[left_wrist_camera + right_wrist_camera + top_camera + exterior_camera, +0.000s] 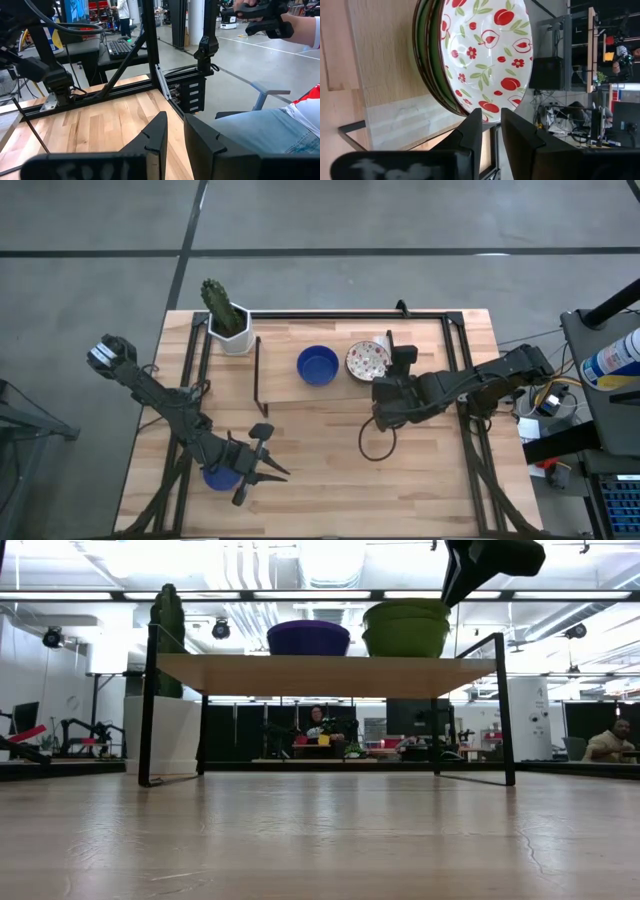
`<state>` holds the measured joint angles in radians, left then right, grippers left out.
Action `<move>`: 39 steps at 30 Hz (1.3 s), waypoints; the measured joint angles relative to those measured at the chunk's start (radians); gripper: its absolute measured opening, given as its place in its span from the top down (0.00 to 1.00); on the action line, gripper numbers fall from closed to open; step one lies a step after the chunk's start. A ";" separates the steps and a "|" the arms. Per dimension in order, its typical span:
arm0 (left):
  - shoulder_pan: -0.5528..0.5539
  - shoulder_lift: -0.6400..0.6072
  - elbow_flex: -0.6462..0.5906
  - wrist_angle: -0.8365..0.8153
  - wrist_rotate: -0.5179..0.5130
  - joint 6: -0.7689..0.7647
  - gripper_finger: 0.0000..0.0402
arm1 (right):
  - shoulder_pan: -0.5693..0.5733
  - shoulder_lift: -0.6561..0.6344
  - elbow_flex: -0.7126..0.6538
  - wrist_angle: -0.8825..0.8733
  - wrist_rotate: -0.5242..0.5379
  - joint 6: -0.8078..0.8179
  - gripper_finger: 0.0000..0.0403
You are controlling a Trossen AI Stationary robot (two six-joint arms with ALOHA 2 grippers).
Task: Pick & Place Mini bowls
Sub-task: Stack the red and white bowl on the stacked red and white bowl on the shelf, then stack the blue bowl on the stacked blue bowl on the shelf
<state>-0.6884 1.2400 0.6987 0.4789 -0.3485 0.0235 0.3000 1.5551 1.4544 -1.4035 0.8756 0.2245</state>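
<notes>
A white mini bowl with red fruit and green leaves (368, 360) tops a stack of green-sided bowls (405, 628) on a raised wooden shelf. A deep blue bowl (317, 365) sits beside it on the shelf (308, 637). My right gripper (380, 380) is slightly open and rolled on its side. Its tips are at the stack's near rim (485, 112) and show high in the low view (452, 590). Another blue bowl (222, 478) lies on the table under my left arm. My left gripper (283, 472) is slightly open and points toward the table's right, touching nothing. My right gripper has its slightly open fingertips (476, 125) right at the near rim of the patterned bowl stack (470, 112), coming at a slant from the table's right side. I cannot tell whether they touch the rim. The stack rests flat on the shelf.
A white pot with a cactus (228, 325) stands on the table by the shelf's left end. The shelf's black frame legs (148, 710) stand on the table. A black cable loop (375, 442) hangs below my right arm. A person's leg and hands show beyond the table (270, 130).
</notes>
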 joint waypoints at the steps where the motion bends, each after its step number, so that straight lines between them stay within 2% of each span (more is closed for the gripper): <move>1: 0.000 0.000 0.000 0.000 0.000 0.000 0.84 | 0.000 0.000 0.000 0.001 -0.002 0.001 0.83; 7: 0.000 0.000 0.000 0.000 0.000 0.000 0.84 | -0.001 0.000 0.000 0.001 -0.008 0.000 0.83; 11: 0.000 0.000 0.000 0.000 0.000 0.000 0.84 | 0.001 -0.001 0.000 0.000 0.039 0.000 0.83; 17: 0.000 0.000 0.000 -0.001 0.000 -0.024 0.84 | 0.019 -0.011 0.000 -0.002 0.050 0.009 0.85; 20: -0.001 0.000 0.000 -0.005 0.000 -0.044 0.84 | 0.048 -0.016 0.000 0.000 0.103 0.012 0.86; 23: -0.001 -0.001 0.000 -0.010 0.000 -0.051 0.84 | 0.078 -0.030 0.002 -0.003 0.153 0.027 0.88; 27: -0.001 -0.002 0.000 -0.010 0.000 -0.150 0.84 | 0.099 -0.043 0.020 -0.006 0.157 0.060 0.94; 32: 0.000 -0.003 0.008 -0.015 -0.005 -0.189 0.84 | 0.129 -0.050 0.063 -0.004 0.173 0.106 0.98; 39: -0.022 0.013 0.083 -0.198 -0.035 -0.280 0.84 | 0.209 -0.050 0.107 -0.004 0.212 0.157 0.98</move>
<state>-0.7107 1.2529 0.7816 0.2810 -0.3832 -0.2569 0.5085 1.5051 1.5614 -1.4077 1.0876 0.3819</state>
